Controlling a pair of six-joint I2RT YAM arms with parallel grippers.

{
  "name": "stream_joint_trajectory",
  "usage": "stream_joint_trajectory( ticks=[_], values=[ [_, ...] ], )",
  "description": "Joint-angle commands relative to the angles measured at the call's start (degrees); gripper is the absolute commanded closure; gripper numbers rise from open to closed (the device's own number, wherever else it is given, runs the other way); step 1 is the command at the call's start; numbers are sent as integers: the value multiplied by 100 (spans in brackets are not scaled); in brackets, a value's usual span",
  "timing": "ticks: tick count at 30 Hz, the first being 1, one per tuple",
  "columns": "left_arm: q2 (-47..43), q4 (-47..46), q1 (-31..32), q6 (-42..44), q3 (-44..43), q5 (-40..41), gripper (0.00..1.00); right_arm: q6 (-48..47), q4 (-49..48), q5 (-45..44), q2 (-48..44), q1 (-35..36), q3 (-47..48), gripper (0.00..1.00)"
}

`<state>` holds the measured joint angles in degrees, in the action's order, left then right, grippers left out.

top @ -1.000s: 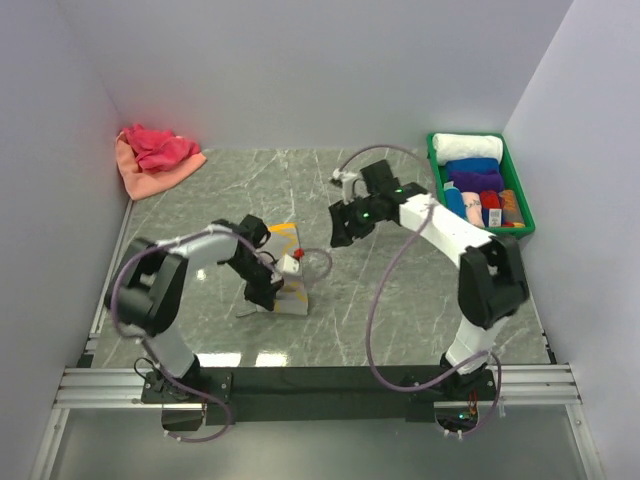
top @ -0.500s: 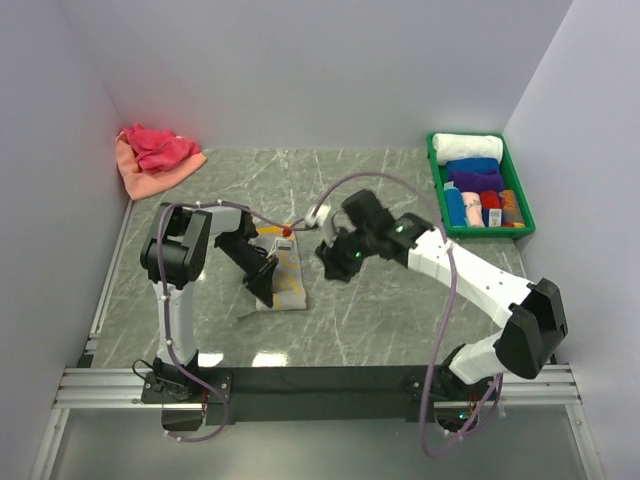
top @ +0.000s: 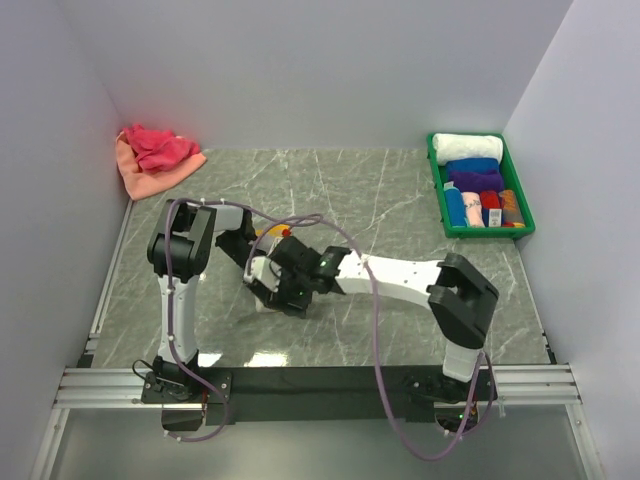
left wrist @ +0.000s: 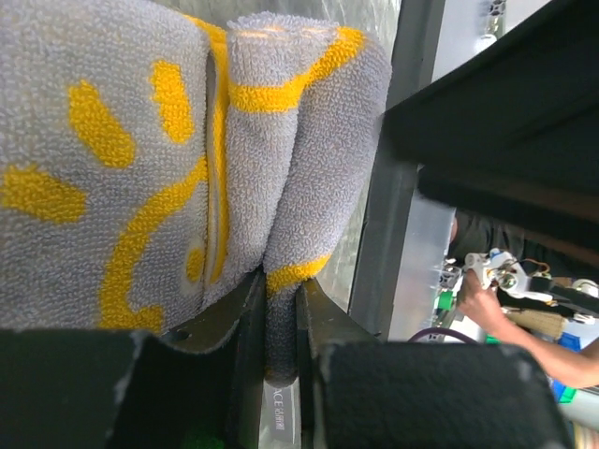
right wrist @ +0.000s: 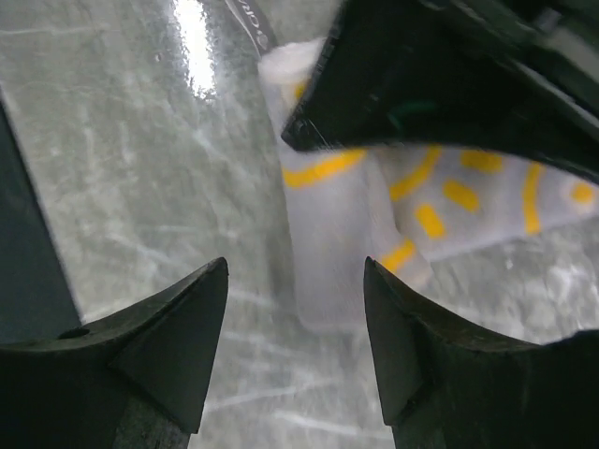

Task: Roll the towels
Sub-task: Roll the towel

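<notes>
A grey towel [left wrist: 112,140] with yellow markings lies partly rolled on the marble table. My left gripper [left wrist: 281,285] is shut on the end of its rolled edge. In the right wrist view the roll [right wrist: 328,234] lies just ahead of my right gripper [right wrist: 295,271], which stands open above the table with nothing between its fingers. The left gripper's black body [right wrist: 449,75] sits on the towel right behind the roll. In the top view both grippers meet at mid-table [top: 280,288] and hide most of this towel.
A green tray [top: 490,231] at the right wall holds several rolled towels, white, blue and purple among them. A loose pink towel [top: 158,146] lies on an orange one [top: 135,175] in the far left corner.
My right arm has swung left and towards the near edge, from mid-table to the towel beside the left gripper. The left gripper has kept its hold and shifted slightly.
</notes>
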<state>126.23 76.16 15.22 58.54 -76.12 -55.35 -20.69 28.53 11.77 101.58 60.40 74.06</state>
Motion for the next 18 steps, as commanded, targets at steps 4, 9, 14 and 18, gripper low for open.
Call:
stream_joint_trajectory(
  ticks=[4, 9, 14, 18],
  values=[
    [323, -725, -63, 193, 9, 737, 95, -576, -1192, -702, 431, 297, -340, 35],
    [288, -725, -142, 263, 62, 675, 94, -744, -1192, -623, 766, 305, -296, 61],
    [296, -638, -239, 394, 44, 692, 92, -718, -860, -387, 1153, 244, -77, 89],
    [130, -603, -467, 570, 53, 544, 86, -289, -298, 532, 1364, 130, 240, 100]
  ],
)
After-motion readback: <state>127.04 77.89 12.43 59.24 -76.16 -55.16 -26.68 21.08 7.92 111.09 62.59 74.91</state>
